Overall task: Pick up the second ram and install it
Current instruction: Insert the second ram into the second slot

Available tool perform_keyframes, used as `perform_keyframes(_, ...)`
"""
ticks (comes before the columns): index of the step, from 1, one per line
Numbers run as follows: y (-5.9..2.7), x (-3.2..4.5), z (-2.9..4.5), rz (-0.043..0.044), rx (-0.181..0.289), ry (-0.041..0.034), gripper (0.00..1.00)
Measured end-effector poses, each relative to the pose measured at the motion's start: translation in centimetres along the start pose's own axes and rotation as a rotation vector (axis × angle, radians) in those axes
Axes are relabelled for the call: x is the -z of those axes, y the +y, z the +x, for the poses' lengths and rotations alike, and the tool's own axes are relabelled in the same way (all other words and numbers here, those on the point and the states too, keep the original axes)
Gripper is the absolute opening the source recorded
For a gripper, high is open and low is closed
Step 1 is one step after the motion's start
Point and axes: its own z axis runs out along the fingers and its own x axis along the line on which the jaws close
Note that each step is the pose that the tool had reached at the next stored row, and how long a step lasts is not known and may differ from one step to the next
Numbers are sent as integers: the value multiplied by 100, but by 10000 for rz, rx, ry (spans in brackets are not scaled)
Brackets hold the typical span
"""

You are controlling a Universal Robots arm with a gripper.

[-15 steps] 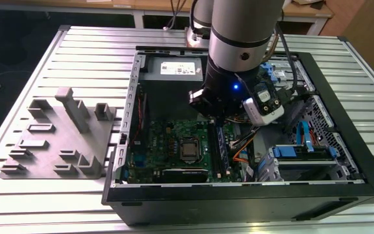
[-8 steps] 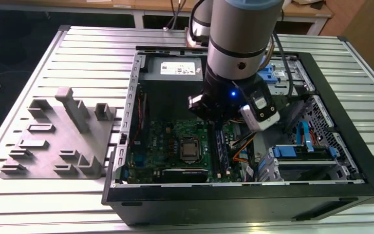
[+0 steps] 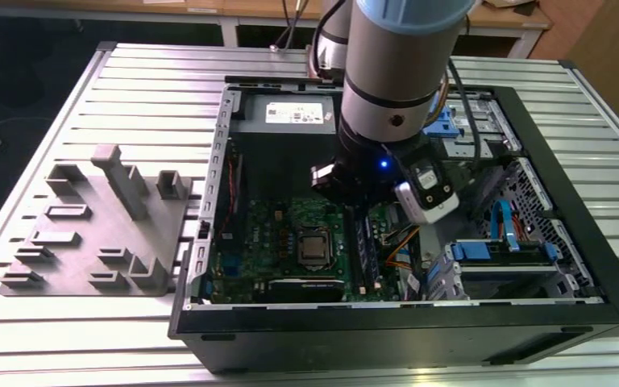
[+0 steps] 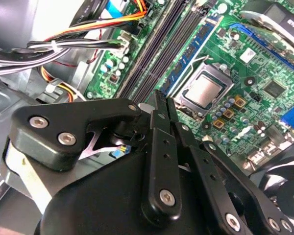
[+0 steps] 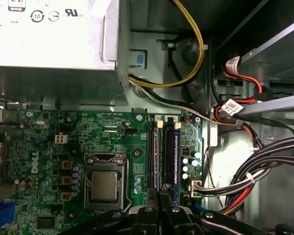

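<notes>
While closed tool [image 5: 164, 190] hangs over memory slots [image 5: 154, 156], cables [image 5: 269, 161] close beside.

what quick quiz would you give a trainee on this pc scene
1. True or false: the gripper is inside the computer case, above the green board.
2. The gripper's fingers are: A) spread wide, B) shut together, C) hidden from view.
3. In the first wrist view, which square metal part sits on the board beside the long black slots?

Key: 1 true. 2 B. 3 the processor.
</notes>
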Motion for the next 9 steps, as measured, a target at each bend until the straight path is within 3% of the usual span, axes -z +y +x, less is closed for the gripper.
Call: perform_keyframes(9,-13,-99,0,1,1,1,10)
